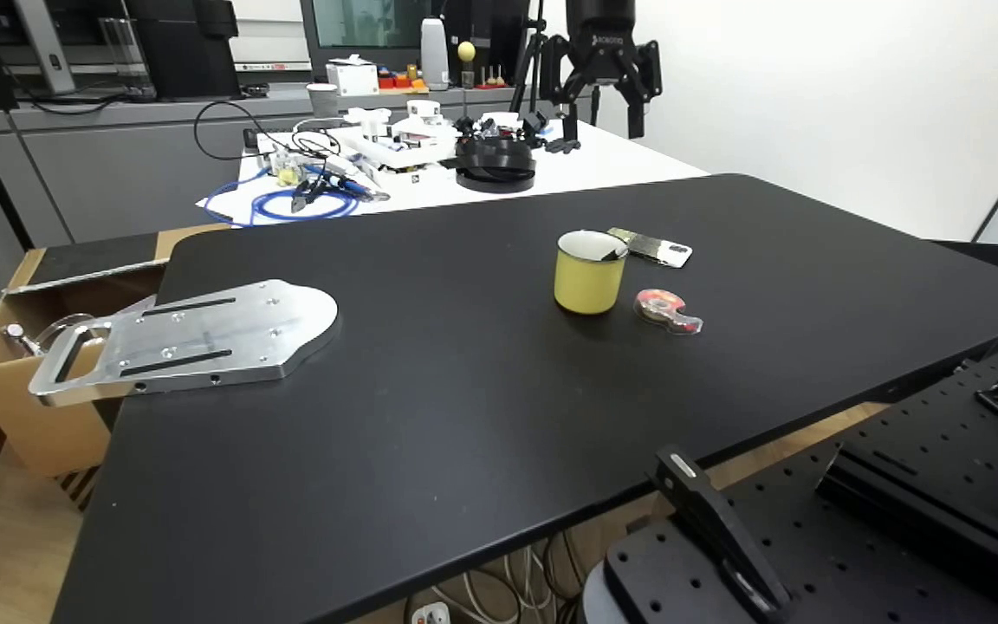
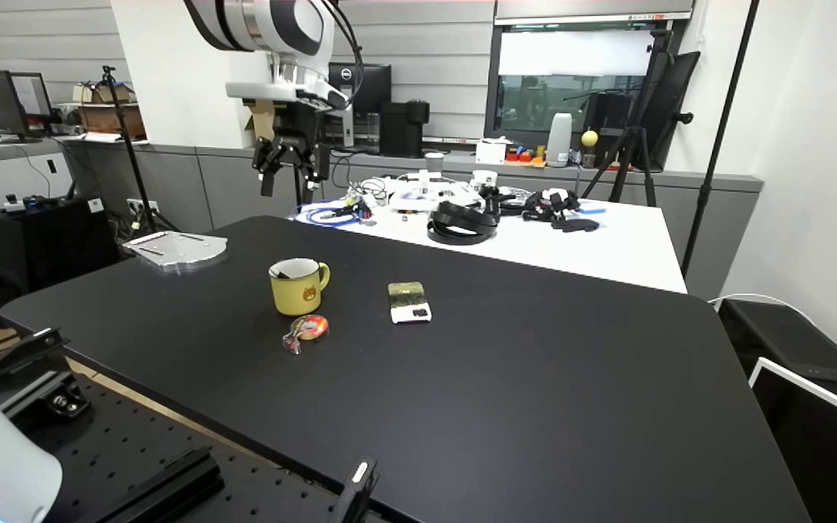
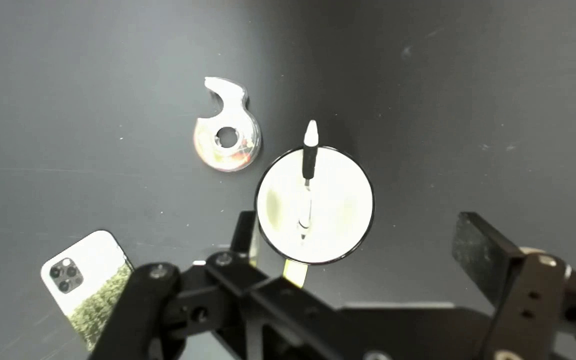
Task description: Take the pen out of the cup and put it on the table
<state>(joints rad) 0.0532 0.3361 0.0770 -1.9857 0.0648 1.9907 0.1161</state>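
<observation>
The yellow cup [image 1: 587, 282] stands upright on the black table [image 1: 360, 485]; it also shows in an exterior view [image 2: 296, 292] with its handle. In the wrist view the cup [image 3: 340, 210] is seen from above. The pen [image 3: 309, 162] leans inside it, its black grip and white end reaching over the rim. Only a dark bit of the pen [image 1: 610, 256] shows in the exterior views. My gripper [image 1: 603, 123] is open and empty, high above the table in both exterior views [image 2: 288, 187]. In the wrist view the gripper's fingers [image 3: 357, 220] are wide apart, the cup closer to the left finger.
A clear tape dispenser [image 1: 668, 312] lies close beside the cup. A phone [image 2: 410, 303] with a white and green back lies flat nearby. A silver metal plate [image 1: 204, 334] sits at one table edge. A cluttered white table [image 1: 638, 165] stands behind.
</observation>
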